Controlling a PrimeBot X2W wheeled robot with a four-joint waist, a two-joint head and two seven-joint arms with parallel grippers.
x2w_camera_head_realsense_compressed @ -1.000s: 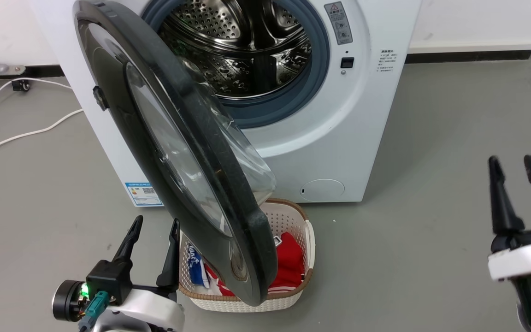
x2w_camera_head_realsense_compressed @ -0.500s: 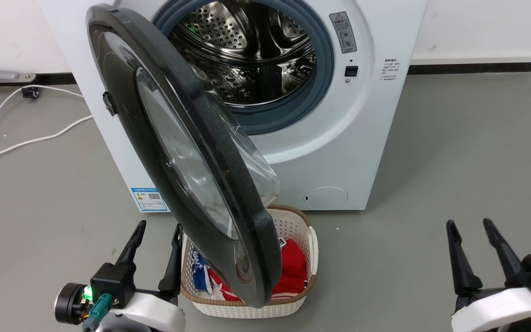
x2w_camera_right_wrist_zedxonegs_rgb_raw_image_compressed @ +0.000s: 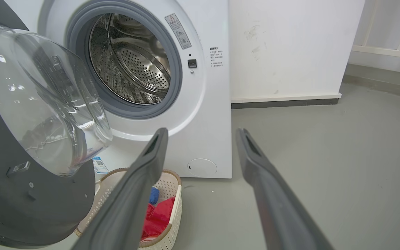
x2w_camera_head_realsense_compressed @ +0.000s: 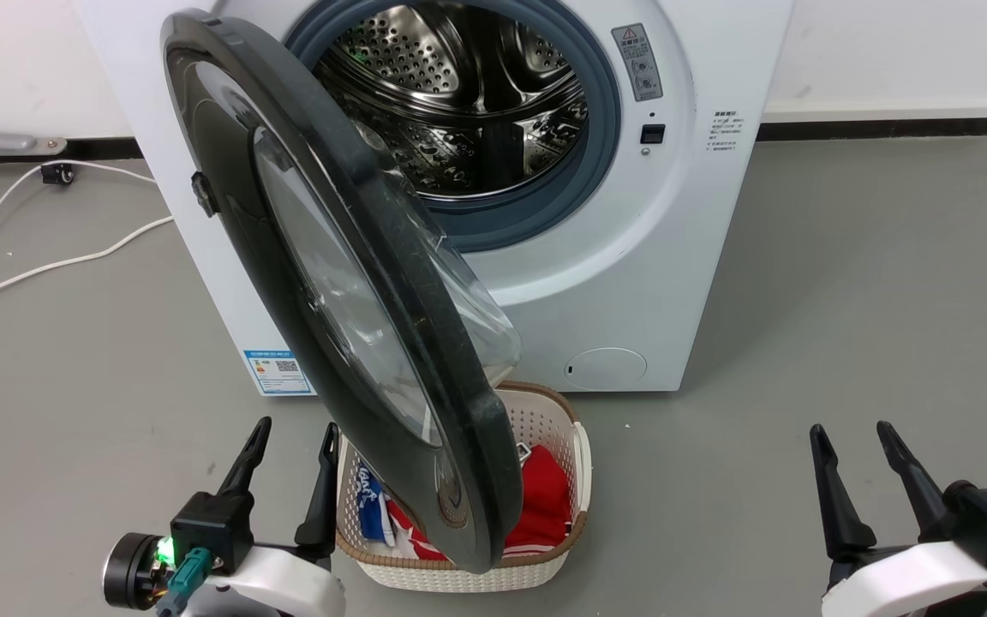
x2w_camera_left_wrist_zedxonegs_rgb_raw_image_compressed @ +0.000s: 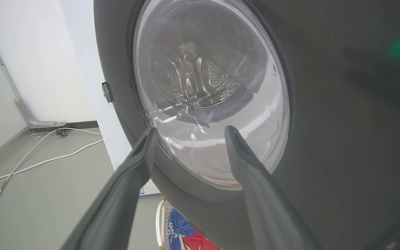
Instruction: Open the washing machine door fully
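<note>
Head view: the washing machine door (x2w_camera_head_realsense_compressed: pixel 356 283) stands about half open. Left gripper (x2w_camera_head_realsense_compressed: pixel 296 424) — spread wide, empty — sits just beside its outer face, so a wider swing may strike it; right gripper (x2w_camera_head_realsense_compressed: pixel 850 427), equally spread, is well apart.

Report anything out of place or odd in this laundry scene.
Nothing is spilled or broken. The white wicker-trimmed laundry basket stands right at the lower edge of the glossy black round washing machine door, perhaps crowding its swing.
</note>
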